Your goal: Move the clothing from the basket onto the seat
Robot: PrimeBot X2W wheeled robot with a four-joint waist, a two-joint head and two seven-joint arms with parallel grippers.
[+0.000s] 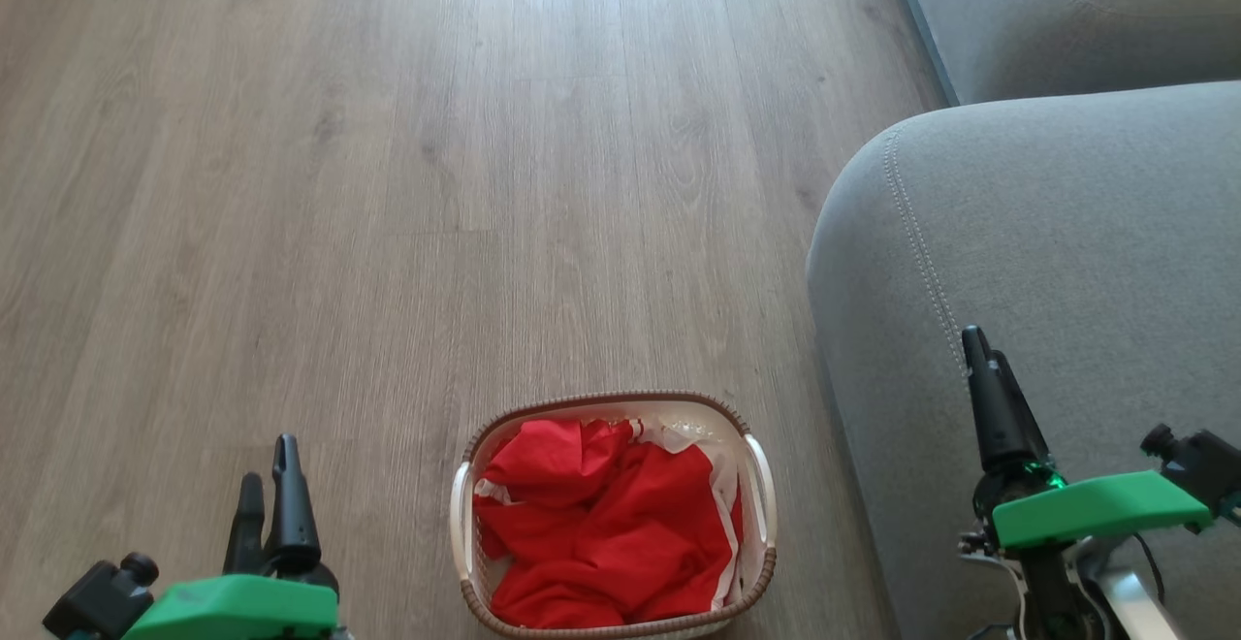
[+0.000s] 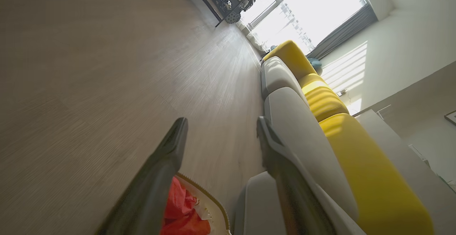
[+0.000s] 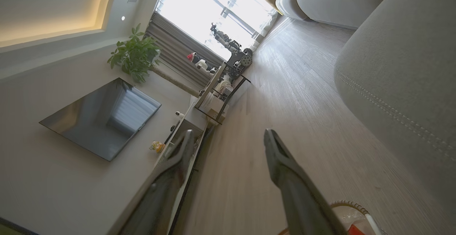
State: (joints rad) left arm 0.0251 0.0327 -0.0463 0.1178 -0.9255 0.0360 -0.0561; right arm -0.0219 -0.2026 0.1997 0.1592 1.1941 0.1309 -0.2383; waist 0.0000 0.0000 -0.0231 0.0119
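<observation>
I read both claws wide and empty: left gripper point(image 1: 269, 465) left of the basket point(image 1: 611, 396), right gripper point(image 1: 984, 349) over the seat point(image 1: 1066, 233). Red clothing point(image 1: 601, 524) lies inside the basket, on the floor point(image 1: 388, 184) just left of the seat.

Head camera looks down; low wrist cameras also catch the basket point(image 1: 679, 419).

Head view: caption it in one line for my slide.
Red clothing heaped in the basket on the wood floor, beside the grey seat.
</observation>
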